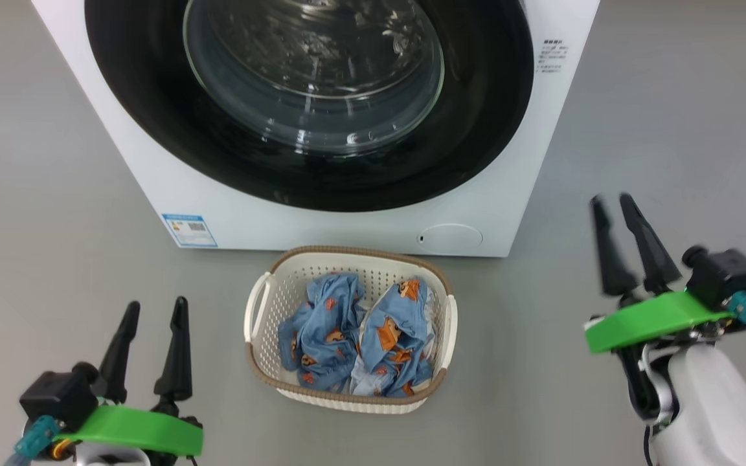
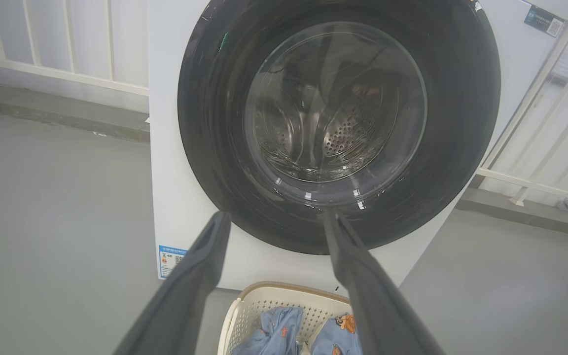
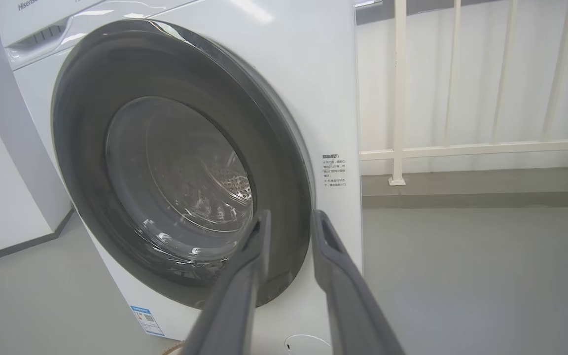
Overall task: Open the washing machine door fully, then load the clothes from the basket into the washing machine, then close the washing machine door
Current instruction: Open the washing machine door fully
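The washing machine (image 1: 347, 226) stands straight ahead with its round black washing machine door (image 1: 311, 97) shut flat against the front. The basket (image 1: 360, 251) sits on the floor just before it, holding the clothes (image 1: 353, 336), two crumpled light blue garments with orange prints. My left gripper (image 1: 156, 303) hovers left of the basket, open and empty. My right gripper (image 1: 611, 199) is out to the right of the machine's lower corner, its fingers narrower apart, nothing between them. In the right wrist view the right gripper (image 3: 291, 213) points at the door's (image 3: 180, 167) right edge.
A blue-white label sticker (image 1: 190, 230) and a round service flap (image 1: 449, 237) mark the machine's lower front. A white railing (image 3: 461, 148) runs behind the machine to its right, and another railing (image 2: 67, 79) to its left. Grey floor spreads on both sides.
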`<state>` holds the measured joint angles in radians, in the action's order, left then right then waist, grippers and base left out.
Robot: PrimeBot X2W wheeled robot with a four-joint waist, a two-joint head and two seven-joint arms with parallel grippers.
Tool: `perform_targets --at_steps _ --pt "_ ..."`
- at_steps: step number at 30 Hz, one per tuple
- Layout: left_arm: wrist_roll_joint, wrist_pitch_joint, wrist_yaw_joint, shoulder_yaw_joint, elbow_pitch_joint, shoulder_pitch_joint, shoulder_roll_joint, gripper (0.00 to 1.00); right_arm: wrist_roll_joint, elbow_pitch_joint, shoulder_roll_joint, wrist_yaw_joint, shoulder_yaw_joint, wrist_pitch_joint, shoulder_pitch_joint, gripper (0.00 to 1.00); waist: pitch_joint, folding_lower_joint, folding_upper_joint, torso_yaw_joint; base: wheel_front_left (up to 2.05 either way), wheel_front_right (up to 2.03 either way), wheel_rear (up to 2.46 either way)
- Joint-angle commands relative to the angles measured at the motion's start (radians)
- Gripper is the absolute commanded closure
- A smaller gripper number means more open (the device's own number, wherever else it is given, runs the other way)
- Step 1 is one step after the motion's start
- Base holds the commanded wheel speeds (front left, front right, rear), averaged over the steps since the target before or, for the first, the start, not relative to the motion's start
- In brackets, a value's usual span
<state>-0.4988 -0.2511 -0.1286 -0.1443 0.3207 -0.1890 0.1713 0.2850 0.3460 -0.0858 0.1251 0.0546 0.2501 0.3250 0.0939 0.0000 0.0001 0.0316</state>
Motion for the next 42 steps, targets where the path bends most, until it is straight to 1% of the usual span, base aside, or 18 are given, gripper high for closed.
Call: perform_targets --at_steps 1,6,11,15,18,26,32,33,37,40,42 --pt "0.004 -0.011 -0.002 0.032 -0.033 -0.050 0.025 0.00 0.015 -0.028 -0.006 0.006 0.016 0.012 0.038 1.00 0.015 0.0000 -0.0001 0.002 0.00 0.00 0.00" --pt "-0.004 -0.011 -0.002 0.036 -0.055 -0.059 0.040 0.00 0.091 -0.044 -0.016 0.006 -0.007 0.012 0.081 1.00 0.051 0.0000 -0.0001 0.015 0.00 0.00 0.00" --pt "0.002 -0.011 -0.002 0.049 -0.085 -0.068 0.050 0.00 0.181 -0.041 -0.041 0.006 -0.025 0.012 0.134 1.00 0.085 0.0000 -0.0001 0.032 0.00 0.00 0.00" --pt "0.006 -0.011 -0.002 0.054 -0.097 -0.075 0.052 0.00 0.262 -0.002 -0.080 0.006 -0.014 0.007 0.184 1.00 0.107 0.0000 -0.0001 0.048 0.00 0.00 0.00" --pt "0.007 -0.011 -0.002 0.058 -0.104 -0.081 0.055 0.00 0.335 0.023 -0.112 0.006 0.000 -0.018 0.234 1.00 0.126 0.0000 -0.0001 0.057 0.00 0.00 0.00" --pt "0.013 -0.011 -0.002 0.062 -0.119 -0.102 0.063 0.00 0.545 0.027 -0.173 0.006 0.028 -0.083 0.368 1.00 0.175 0.0000 -0.0001 0.071 0.00 0.00 0.00" --pt "0.014 -0.011 -0.002 0.060 -0.134 -0.122 0.064 0.00 0.697 0.055 -0.219 0.006 0.029 -0.154 0.452 1.00 0.207 0.0000 -0.0001 0.082 0.00 0.00 0.00" --pt "0.015 -0.011 -0.002 0.064 -0.140 -0.126 0.066 0.00 0.740 0.074 -0.230 0.006 0.028 -0.186 0.478 1.00 0.218 0.0000 -0.0001 0.084 0.00 0.00 0.00" --pt "0.028 -0.011 -0.002 0.078 -0.155 -0.137 0.065 0.00 0.850 0.115 -0.239 0.006 0.012 -0.274 0.538 1.00 0.243 0.0000 -0.0001 0.089 0.00 0.00 0.00" --pt "0.032 -0.011 -0.002 0.080 -0.161 -0.142 0.063 0.00 0.894 0.136 -0.245 0.006 0.004 -0.311 0.569 1.00 0.255 0.0000 -0.0001 0.092 0.00 0.00 0.00" --pt "0.036 -0.011 -0.002 0.077 -0.167 -0.149 0.061 0.00 0.952 0.166 -0.248 0.006 -0.006 -0.365 0.613 1.00 0.271 0.0000 -0.0001 0.097 0.00 0.00 0.00"
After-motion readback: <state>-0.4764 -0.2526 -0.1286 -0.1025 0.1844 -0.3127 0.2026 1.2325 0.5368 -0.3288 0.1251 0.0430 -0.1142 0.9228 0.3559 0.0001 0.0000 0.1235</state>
